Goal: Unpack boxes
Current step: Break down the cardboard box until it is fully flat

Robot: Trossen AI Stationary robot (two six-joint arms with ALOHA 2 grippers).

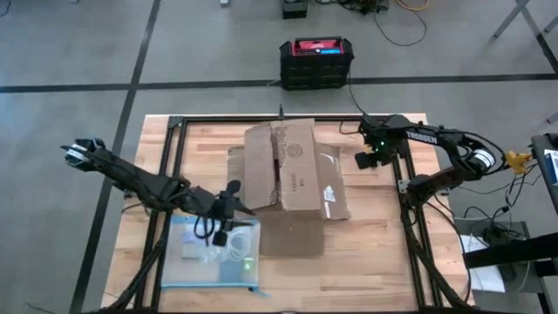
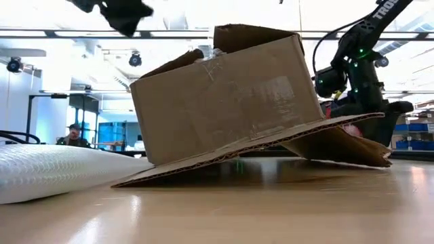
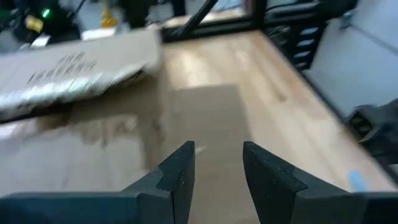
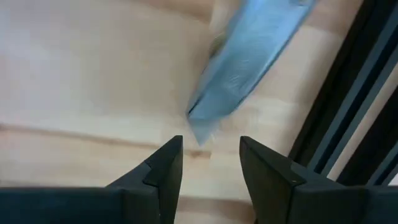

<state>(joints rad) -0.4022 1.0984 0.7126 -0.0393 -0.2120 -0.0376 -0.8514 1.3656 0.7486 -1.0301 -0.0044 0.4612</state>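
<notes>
The brown cardboard box (image 1: 292,174) stands tilted at the table's middle, flaps spread. In the low view the box (image 2: 224,95) rests on its near flap (image 2: 224,152). My left gripper (image 1: 237,208) hovers open by the box's near left corner, above a clear plastic bag (image 1: 214,253); the left wrist view shows nothing between its fingers (image 3: 217,149). My right gripper (image 1: 370,160) points down by the box's far right side. It is open (image 4: 210,143), and a blurred blue-grey flat thing (image 4: 249,56) shows just past its fingertips, over bare wood.
A black crate with a red top (image 1: 316,61) stands on the floor beyond the table's far edge. Dark frame rails (image 1: 410,201) run along the table's sides. The white bubble-textured bag (image 2: 47,173) lies at the near left. Bare wood lies at the near right (image 1: 366,262).
</notes>
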